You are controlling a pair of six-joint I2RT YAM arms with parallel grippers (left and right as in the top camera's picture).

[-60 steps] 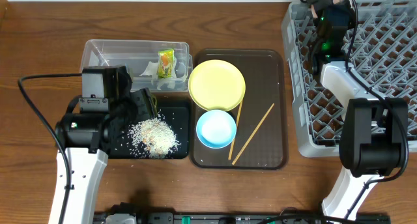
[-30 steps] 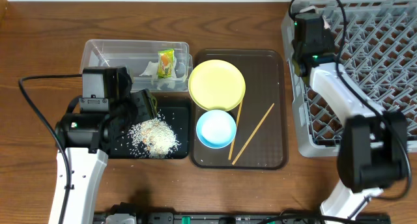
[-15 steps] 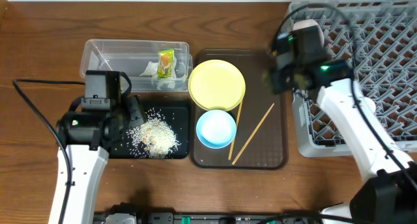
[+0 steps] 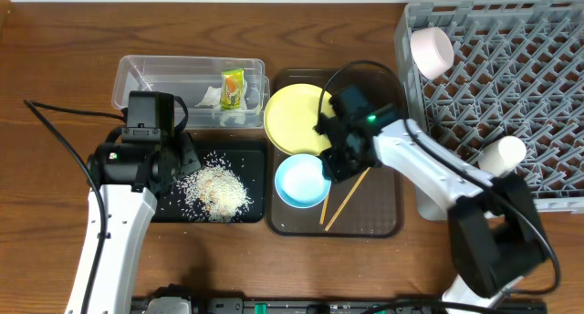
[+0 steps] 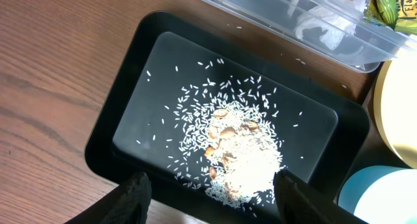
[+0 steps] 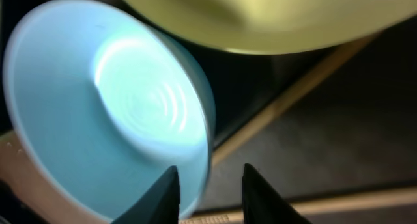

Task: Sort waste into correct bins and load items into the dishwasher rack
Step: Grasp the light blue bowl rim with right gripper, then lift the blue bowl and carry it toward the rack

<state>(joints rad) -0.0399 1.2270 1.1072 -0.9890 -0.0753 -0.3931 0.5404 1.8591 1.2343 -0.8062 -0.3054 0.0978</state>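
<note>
The grey rack (image 4: 511, 104) fills the desk's right side. On the brown tray (image 4: 383, 218), the glossy round light blue bowl (image 4: 299, 182) sits mouth-up just below the yellow plate (image 4: 297, 113) — our right gripper (image 6: 207, 185) straddles its rim, parted, gripping nothing. Our left gripper (image 5: 215, 201) gapes empty near the rice (image 5: 247, 165).

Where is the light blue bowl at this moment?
In the overhead view the light blue bowl sits on the brown tray, lower left, just below the yellow plate, with the chopsticks on its right.

Surfaces: round light blue bowl (image 6: 111, 113) smooth, glossy; shallow black rectangular tray (image 5: 130, 107) smooth plastic, slight sheen; brown table (image 5: 45, 68) wood-grained.
</note>
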